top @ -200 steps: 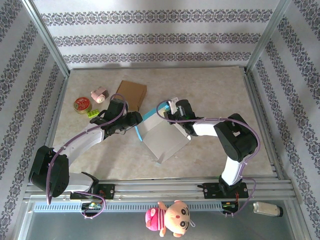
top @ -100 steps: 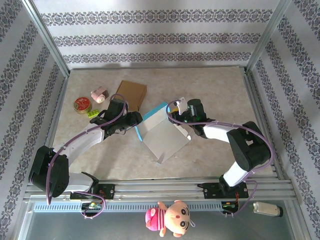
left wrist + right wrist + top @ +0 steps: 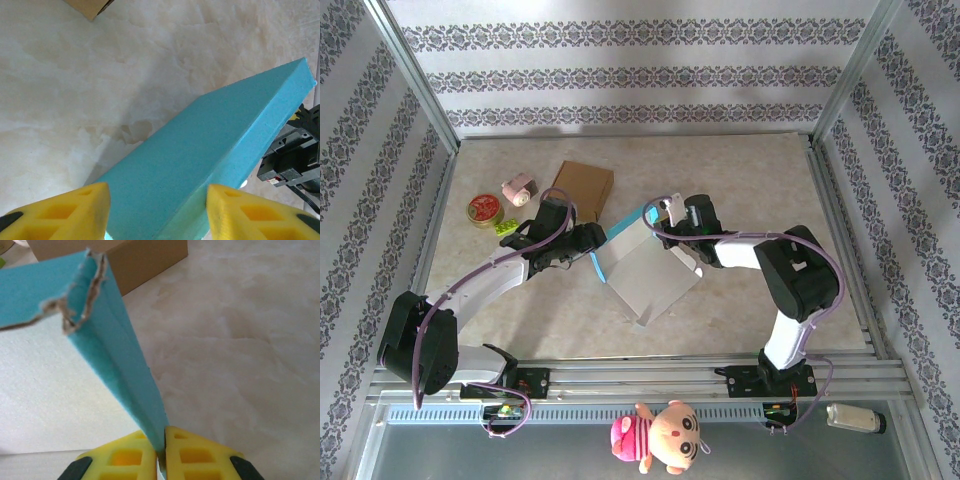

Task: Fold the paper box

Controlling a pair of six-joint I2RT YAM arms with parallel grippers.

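The paper box [image 3: 645, 280] lies at the centre of the table [image 3: 750, 170] with its white inner face up and its teal flap [image 3: 210, 145] raised along the far side. The right gripper [image 3: 162, 435] is closed on the flap's thin edge, pinched tight. The left gripper [image 3: 157, 195] straddles the flap from the left; it is opening, not clamping. Beyond, toward the far-left corner, sits a brown carton [image 3: 586, 185].
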